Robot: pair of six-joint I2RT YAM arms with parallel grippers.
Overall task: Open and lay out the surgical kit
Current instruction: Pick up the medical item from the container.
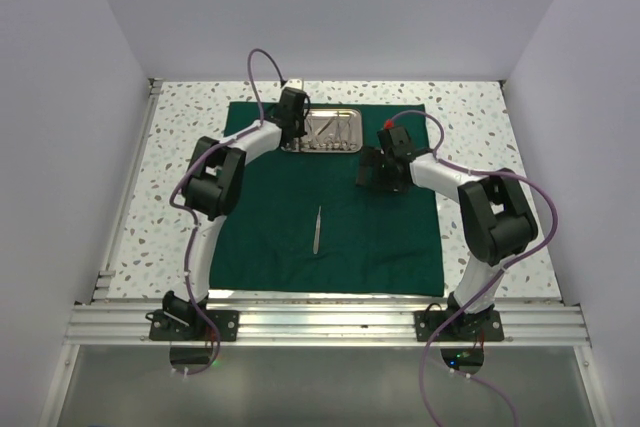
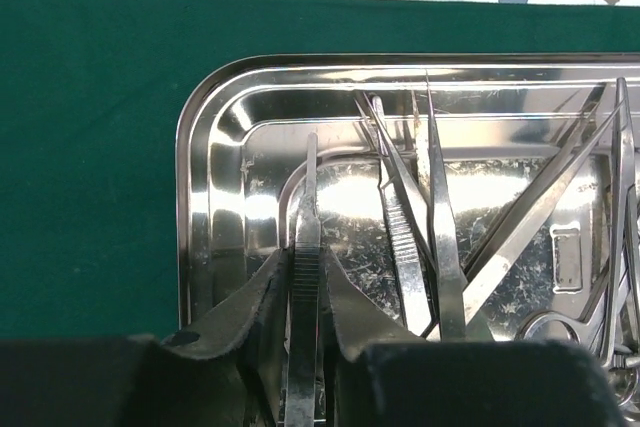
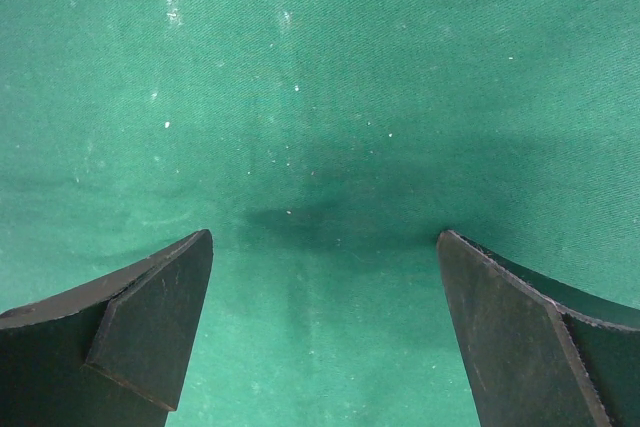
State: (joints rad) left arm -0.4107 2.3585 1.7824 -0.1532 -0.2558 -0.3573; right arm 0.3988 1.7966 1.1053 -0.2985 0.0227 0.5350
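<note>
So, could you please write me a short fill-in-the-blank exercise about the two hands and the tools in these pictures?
1. The left hand is inside the tray and grips ___.
2. The right hand hangs ___ above the cloth, holding nothing.
3. In the middle of the cloth lies ___ silver tool.

Missing words: tweezers; open; one.

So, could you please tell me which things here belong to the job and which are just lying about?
Job: green cloth, steel tray, tweezers on the cloth, gripped tweezers in the left end effector, other tray instruments.
Lying about: speckled table, purple cables.
</note>
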